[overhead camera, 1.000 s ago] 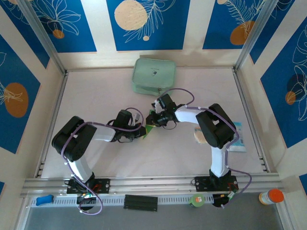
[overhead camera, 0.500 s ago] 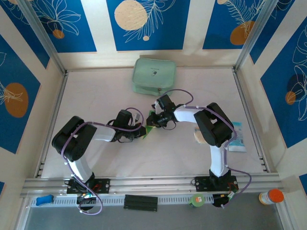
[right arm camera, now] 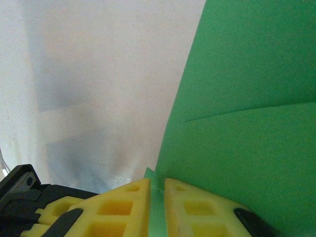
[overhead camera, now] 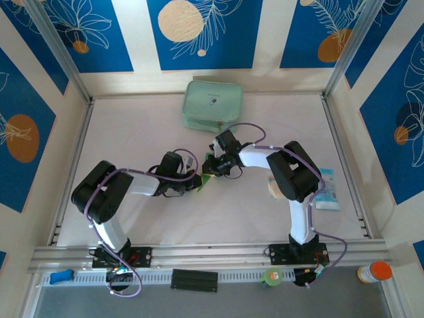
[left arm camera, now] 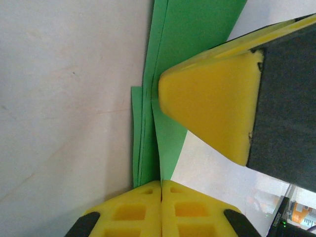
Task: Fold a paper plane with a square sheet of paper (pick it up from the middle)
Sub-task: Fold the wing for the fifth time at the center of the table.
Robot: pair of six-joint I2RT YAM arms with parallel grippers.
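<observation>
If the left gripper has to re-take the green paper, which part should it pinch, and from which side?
Pinch the paper at the narrow end where its layered edges run together, coming edge-on from the left gripper's present side. The layers are stacked there, so one pinch probably catches them all, and the right gripper rests on the other part.

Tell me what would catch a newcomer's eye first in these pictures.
The bright green paper stands out, pinched from one side in the middle of the table. The left claw is shut on its layered edge, and the right claw rests part open on another edge. Behind them, a pale mint pouch lies at the far edge, below blue leaf-print wall panels.
</observation>
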